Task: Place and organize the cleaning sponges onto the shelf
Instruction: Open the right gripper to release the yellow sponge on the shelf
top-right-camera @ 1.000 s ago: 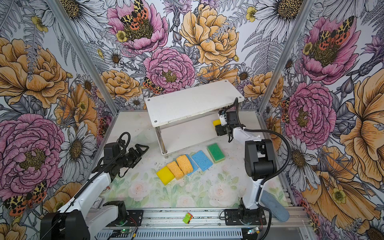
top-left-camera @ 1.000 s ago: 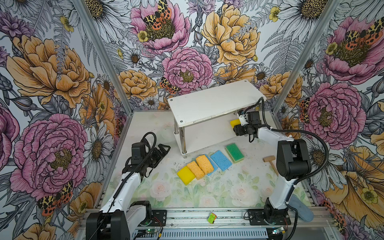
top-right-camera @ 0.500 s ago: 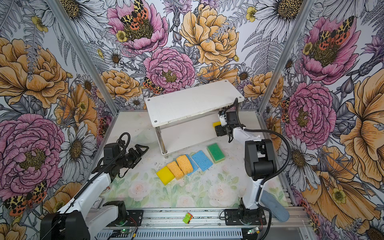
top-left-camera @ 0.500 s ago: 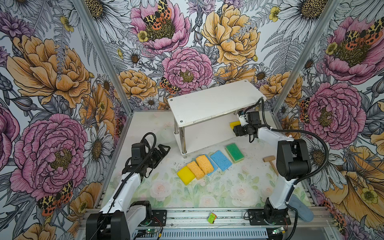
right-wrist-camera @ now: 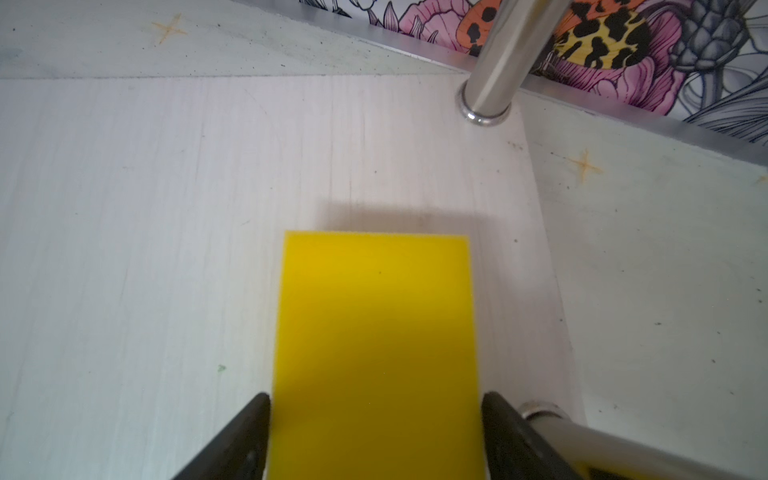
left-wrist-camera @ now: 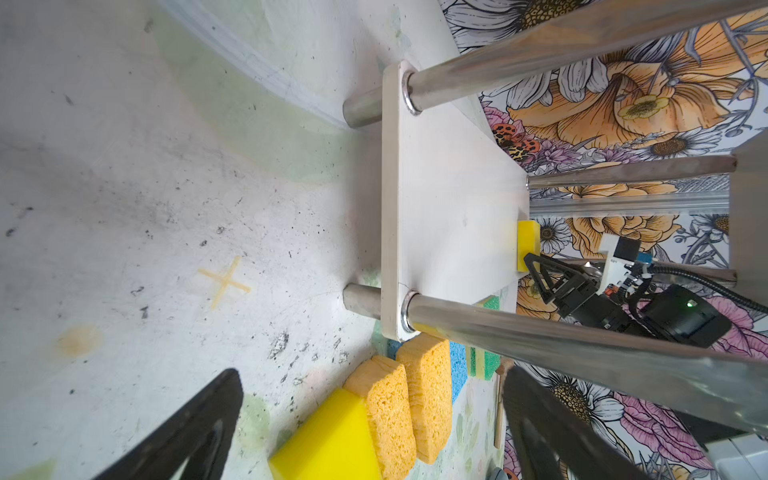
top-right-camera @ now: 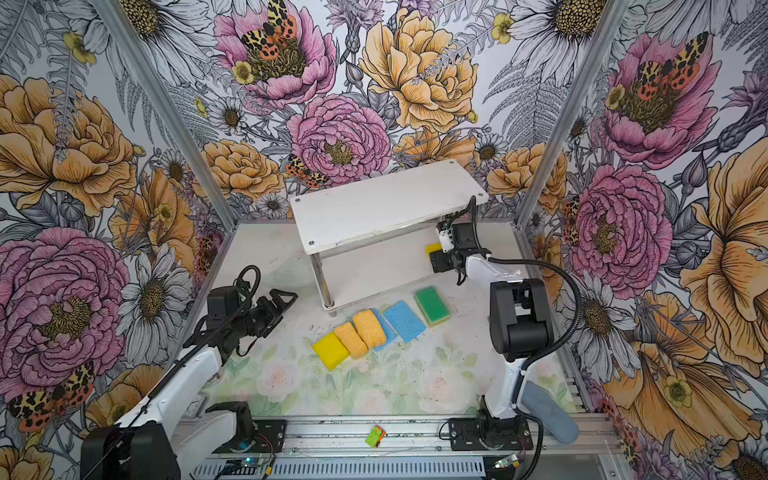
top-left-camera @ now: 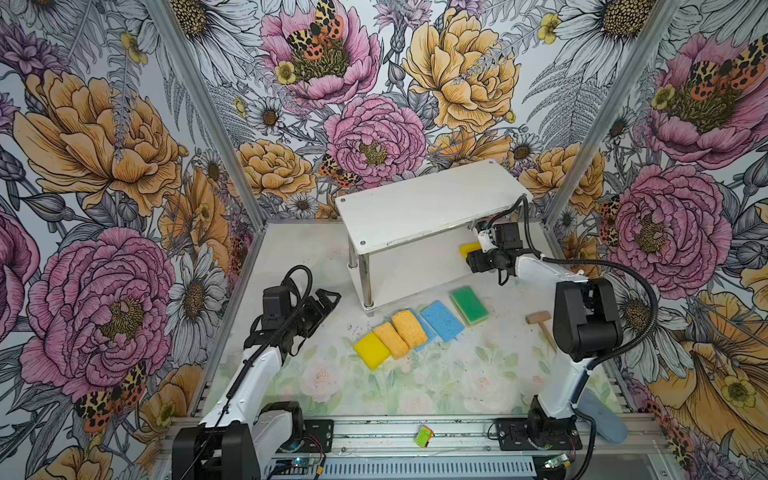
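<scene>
Idling the left hand [top-left-camera: 326,305] at the far left above the worktop [top-left-camera: 415,386], fingers spread wide, gripping nothing. Leaving a slanted row lying on the worktop in front of the shelf [top-left-camera: 428,203]: a loose yellow sponge [top-left-camera: 371,350] touching two porous orange-yellow sponges [top-left-camera: 390,340], a light blue sponge [top-left-camera: 442,320] beside them with a second blue edge peeking from beneath, then a green-topped sponge [top-left-camera: 469,306] slightly apart. Apparently finishing the first placement: laying the shelved yellow sponge [right-wrist-camera: 374,324] flat on the lower board [right-wrist-camera: 166,249], toward its right end, under the top board. Bracketing that sponge with the right hand [right-wrist-camera: 376,401], fingers fairly wide and flush against both long sides, showing no dent in the foam; pinching or merely flanking, impossible to tell. Doing this well probably meaning: parting the fingers clearly off the foam before backing out, to avoid dragging the sponge off its spot; retreating straight along the sponge's length, staying low beneath the top board; steering clear of the chrome leg [right-wrist-camera: 582,436] just beside one finger; leaving the sponge squared to the board edge with room alongside for the rest. Ignoring the small wooden mallet [top-left-camera: 538,320] lying at the far right of the worktop.
</scene>
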{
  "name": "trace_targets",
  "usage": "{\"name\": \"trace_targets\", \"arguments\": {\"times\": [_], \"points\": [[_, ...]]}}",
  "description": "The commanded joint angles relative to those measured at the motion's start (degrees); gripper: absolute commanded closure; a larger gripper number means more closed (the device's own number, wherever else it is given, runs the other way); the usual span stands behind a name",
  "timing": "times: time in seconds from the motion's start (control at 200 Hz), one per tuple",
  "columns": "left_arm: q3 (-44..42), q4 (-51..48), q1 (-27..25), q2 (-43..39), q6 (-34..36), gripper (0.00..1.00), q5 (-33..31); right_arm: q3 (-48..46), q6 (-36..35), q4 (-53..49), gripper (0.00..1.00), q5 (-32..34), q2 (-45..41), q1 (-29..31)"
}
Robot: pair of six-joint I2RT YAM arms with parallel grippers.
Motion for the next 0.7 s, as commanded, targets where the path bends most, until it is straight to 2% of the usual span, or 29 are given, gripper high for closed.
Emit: {"name": "trace_targets", "arguments": {"times": [0.0,0.505,0.695], "points": [[-0.3,0.4,0.7,-0.8,0.2,0.01,1.2,-0.3,0.0,0.5,0.20,0.1,-3.6,0.4],[0.4,0.7,0.8,-0.1,0.7,0.01,2.2,-7.6,3.2,0.2,0.18,-3.1,-14.1,1.8],[0.7,0.8,0.7,0.0,0.7,0.01,2.7,-10.4,5.1,-1.3,0.18,-6.6,-18.1,2.4]]}}
